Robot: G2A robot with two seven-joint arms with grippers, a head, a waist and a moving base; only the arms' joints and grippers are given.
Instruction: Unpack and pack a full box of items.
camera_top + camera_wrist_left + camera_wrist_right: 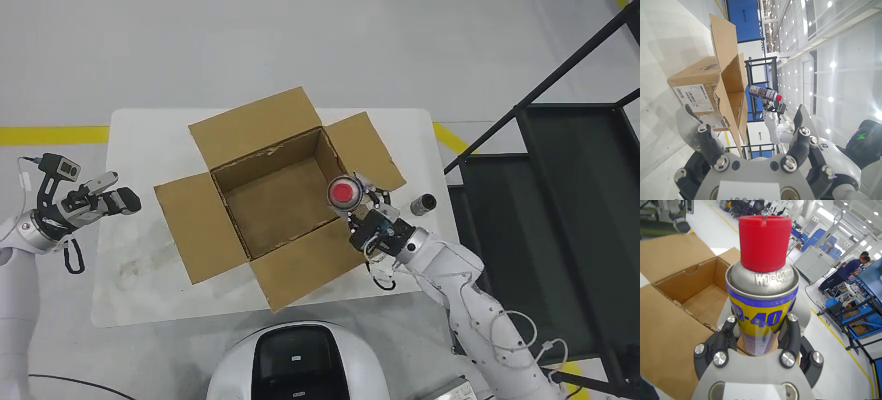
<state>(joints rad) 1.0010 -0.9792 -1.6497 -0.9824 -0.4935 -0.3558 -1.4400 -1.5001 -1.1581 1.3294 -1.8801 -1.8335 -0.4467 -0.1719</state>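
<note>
An open cardboard box [275, 205] sits in the middle of the white table [150, 140], its four flaps folded outward and the bare brown floor showing inside. The right gripper [358, 208] is at the box's right side, its two fingers [800, 311] closed against opposite sides of a spray can [762, 306] with a blue and yellow label. It grips the can around the middle to upper body, leaving the metal shoulder and the red cap [763, 241] free above the fingers. The can stands upright, cap uppermost. From above it lies over the box's right wall, where the right flap folds out. Seen from the left wrist, it is raised above the level of the box opening; whether its base touches the cardboard cannot be told. The left gripper [115, 193] is well apart from the box, at the left edge of the table and pointing toward the box's left flap. Its fingers [689, 115] are spread wide with nothing between them. A small grey cylinder [424, 204] with a black top stands on the table just right of the right flap, near the right arm but apart from it. Past the table's right edge is a dark metal frame [540, 200], and a yellow line [50, 134] runs along the floor to the left.
</note>
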